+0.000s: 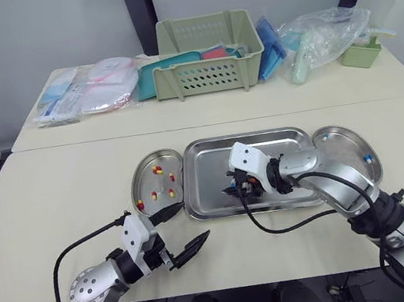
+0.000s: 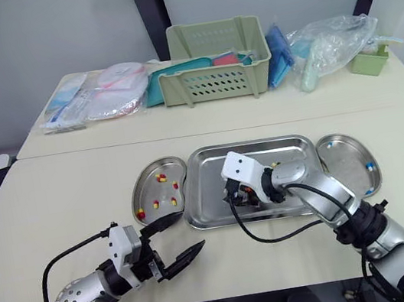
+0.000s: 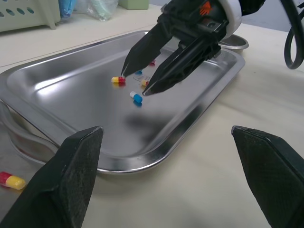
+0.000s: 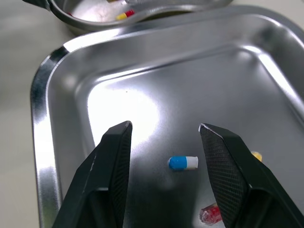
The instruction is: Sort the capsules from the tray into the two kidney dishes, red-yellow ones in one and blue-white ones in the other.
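A steel tray point(image 1: 206, 173) lies mid-table with a few loose capsules in it. My right gripper point(image 4: 165, 126) hangs open just above the tray floor, its fingers straddling a blue-white capsule point(image 4: 183, 162) without touching it. A red-yellow capsule point(image 3: 118, 80) lies close beside the fingertips. The left kidney dish point(image 1: 134, 179) holds several red-yellow capsules. The right kidney dish point(image 1: 345, 150) holds three blue-white ones. My left gripper point(image 1: 188, 227) is open and holds nothing, over the bare table in front of the tray's left corner.
A second table behind carries a green basket point(image 1: 209, 53), packaged supplies point(image 1: 98, 87), a plastic bag point(image 1: 323, 38) and a small green container point(image 1: 360, 55). A black cable point(image 1: 292, 223) loops from my right wrist over the tray's front rim.
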